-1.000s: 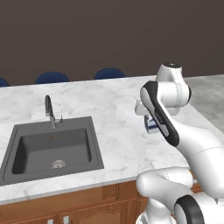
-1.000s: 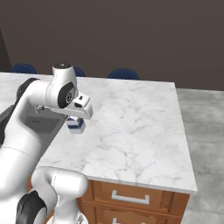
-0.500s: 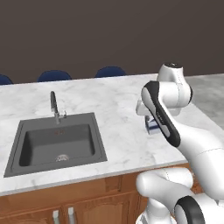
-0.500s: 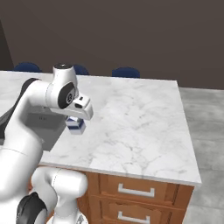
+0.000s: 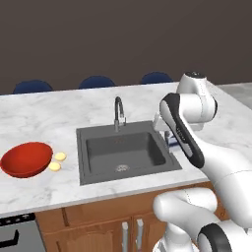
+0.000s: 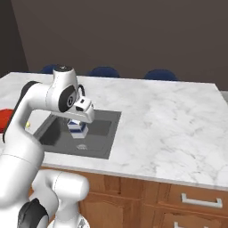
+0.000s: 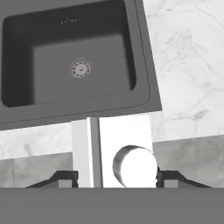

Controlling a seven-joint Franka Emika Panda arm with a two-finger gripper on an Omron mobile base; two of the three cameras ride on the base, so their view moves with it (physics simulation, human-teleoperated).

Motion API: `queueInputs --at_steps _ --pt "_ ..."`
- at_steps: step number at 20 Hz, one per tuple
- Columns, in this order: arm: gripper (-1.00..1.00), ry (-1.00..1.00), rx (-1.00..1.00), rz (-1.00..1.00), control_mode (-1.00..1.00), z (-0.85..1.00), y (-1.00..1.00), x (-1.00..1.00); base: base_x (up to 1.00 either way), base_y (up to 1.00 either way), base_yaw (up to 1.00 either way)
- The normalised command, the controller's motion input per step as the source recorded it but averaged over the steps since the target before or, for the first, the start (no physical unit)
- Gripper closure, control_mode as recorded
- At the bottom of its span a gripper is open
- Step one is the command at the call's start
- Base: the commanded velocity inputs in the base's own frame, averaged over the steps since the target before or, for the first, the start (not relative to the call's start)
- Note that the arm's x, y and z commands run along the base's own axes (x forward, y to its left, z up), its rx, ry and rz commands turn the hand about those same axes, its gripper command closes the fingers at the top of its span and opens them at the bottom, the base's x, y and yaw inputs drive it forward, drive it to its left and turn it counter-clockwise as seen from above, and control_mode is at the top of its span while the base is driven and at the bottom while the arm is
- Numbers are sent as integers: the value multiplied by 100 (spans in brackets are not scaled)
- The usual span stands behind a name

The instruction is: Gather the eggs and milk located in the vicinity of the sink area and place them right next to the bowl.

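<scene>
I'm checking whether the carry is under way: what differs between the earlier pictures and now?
The base has driven leftward along the counter, so the views shifted: the sink slid right in the left base view, and the red bowl with two eggs beside it came into sight. The hand still carries the milk carton in the same raised pose, now by the sink.

The light is soft and even, as if it comes from above. The white marble counter looks bright, and the wall behind is dark. The dark grey sink holds gentle shade inside. The shiny red bowl has a small gleam. Everything looks sharp, with no blur or bending at the edges.
</scene>
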Motion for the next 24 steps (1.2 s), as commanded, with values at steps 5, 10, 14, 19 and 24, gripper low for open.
queueInputs --at_steps 5,10,14,19,24 --pt "100 0 0 0 100 0 0 0 -2 100 0" --pt "100 0 0 0 100 0 0 0 -5 93 0" --pt "100 0 0 0 100 0 0 0 -3 91 0" --pt "100 0 0 0 100 0 0 0 0 69 0" --pt "100 0 0 0 100 0 0 0 1 45 0"
